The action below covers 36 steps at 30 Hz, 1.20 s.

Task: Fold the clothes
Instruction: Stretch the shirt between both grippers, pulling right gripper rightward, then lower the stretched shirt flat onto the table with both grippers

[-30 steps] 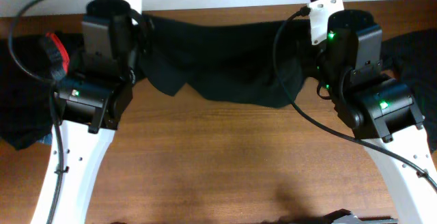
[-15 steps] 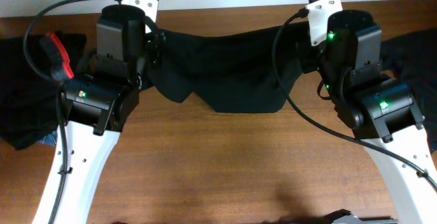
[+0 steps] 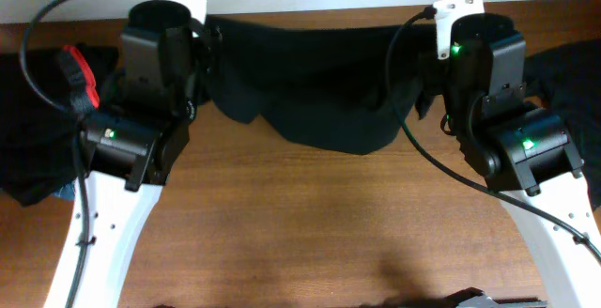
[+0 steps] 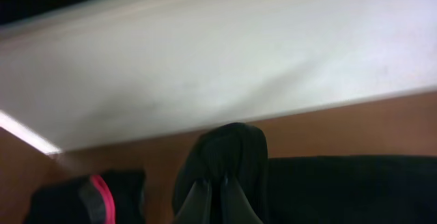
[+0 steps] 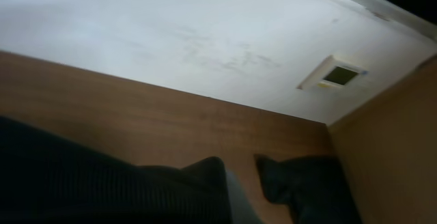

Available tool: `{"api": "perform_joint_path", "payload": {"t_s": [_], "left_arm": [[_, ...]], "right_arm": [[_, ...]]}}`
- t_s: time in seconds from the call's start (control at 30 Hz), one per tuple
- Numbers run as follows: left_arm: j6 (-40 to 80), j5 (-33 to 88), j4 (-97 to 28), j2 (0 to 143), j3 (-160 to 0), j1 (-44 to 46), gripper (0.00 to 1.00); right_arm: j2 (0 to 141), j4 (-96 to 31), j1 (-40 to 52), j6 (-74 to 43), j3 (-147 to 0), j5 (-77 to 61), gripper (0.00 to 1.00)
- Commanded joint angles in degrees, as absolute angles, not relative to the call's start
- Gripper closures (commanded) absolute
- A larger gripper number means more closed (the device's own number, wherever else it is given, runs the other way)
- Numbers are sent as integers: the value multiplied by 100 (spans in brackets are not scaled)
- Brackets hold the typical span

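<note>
One of the clothes, a black garment [image 3: 319, 92], hangs stretched between my two arms along the far edge of the table, its lower edge sagging onto the wood. My left gripper [image 4: 220, 186] is shut on a bunched corner of it [image 4: 229, 149]. On the right end my right gripper [image 5: 229, 190] is shut, with ribbed black cloth [image 5: 136, 190] draped over its fingers. In the overhead view both arm bodies hide the fingertips.
More black clothes lie heaped at the left [image 3: 38, 130], with a red-orange band [image 3: 83, 78] showing. Another dark garment [image 3: 568, 73] lies at the right edge. The brown table [image 3: 310, 223] runs toward me between the arms. A white wall stands behind the far edge.
Both grippers have stayed shut. The left arm swung right, then a little back left. The right arm shifted slightly right, and the cloth is pulled wider.
</note>
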State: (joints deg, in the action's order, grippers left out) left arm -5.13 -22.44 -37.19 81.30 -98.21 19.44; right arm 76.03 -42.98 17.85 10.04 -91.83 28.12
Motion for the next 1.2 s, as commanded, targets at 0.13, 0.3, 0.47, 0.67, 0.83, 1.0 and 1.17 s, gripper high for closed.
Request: {"api": "perform_joint_path", "payload": {"t_s": [0.13, 0.3, 0.47, 0.67, 0.83, 1.0, 1.17], "left_arm": [[-545, -2685, -3382, 7787, -9955, 1935, 99], [-545, -2421, -3398, 7787, -9955, 1935, 99], [-545, -1767, -3610, 7787, -9955, 1935, 97], [-196, -1319, -4493, 7784, -9955, 1935, 98], [353, -978, -5393, 7780, -9955, 1935, 99], [956, -982, -6010, 7782, -9953, 1935, 99], [1601, -985, -6399, 7832, -9929, 1935, 99]], "right_arm": [[7491, -4158, 1627, 810, -9692, 3369, 96], [7452, -4206, 1599, 810, -9710, 3371, 96], [7336, -4211, 1599, 810, -9710, 3371, 96], [7074, -4355, 1557, 810, -9710, 3369, 96], [6925, -4569, 1225, 812, -9710, 3354, 96], [7043, -4652, 683, 814, -9710, 2416, 96], [7706, -4687, 379, 1037, -9710, 1247, 96]]}}
